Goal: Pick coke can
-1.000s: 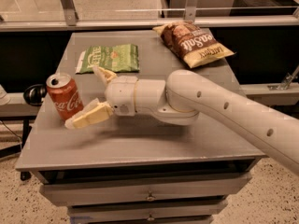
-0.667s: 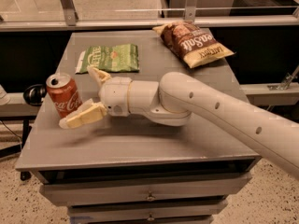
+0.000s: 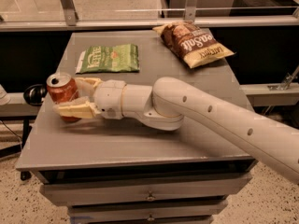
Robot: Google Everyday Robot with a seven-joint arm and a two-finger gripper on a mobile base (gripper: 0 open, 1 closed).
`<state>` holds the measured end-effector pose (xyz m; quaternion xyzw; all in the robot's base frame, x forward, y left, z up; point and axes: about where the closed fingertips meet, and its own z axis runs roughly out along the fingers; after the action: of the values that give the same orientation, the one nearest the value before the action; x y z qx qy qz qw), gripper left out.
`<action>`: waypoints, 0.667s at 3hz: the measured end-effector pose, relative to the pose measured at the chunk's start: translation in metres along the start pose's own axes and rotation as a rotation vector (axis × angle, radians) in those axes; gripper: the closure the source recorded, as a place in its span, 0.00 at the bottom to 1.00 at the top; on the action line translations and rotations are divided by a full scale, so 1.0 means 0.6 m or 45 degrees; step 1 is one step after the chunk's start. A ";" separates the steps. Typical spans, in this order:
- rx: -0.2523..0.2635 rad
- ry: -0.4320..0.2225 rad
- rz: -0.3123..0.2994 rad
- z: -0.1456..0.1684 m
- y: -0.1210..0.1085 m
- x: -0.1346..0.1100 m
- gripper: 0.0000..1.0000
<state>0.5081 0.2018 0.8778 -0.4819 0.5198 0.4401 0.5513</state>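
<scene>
The small red cylindrical coke can with the silver top (image 3: 60, 88) stood upright near the left edge of the grey tabletop (image 3: 140, 146); its mouth hole was open, so it was probably light, perhaps partly empty. The thin metal wall would dent under heavy pressure and the painted surface would be smooth and slippery. The recommended hold was across the mid-body on opposite sides, with moderate force, keeping the can upright to avoid a spill.

The cream two-finger hand (image 3: 68, 96) lay level with the can body; its fingers were apart, one behind the can and one in front, so the can sat between them. Firm clamping could not be confirmed. The white arm (image 3: 210, 118) reached in low from the right, across the tabletop.

Clearances:
- The left edge was close to the can; a sideways push could send it off.
- The flat green chip bag (image 3: 108, 58) lay behind the can, apart from it; the brown chip bag (image 3: 194, 43) lay well away at the far right.
- Open room existed above the can, so a straight lift appeared safest.
</scene>
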 end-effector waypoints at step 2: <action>0.066 0.047 -0.043 -0.039 0.007 -0.042 0.88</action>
<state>0.4985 0.1797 0.9025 -0.4842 0.5327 0.4081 0.5614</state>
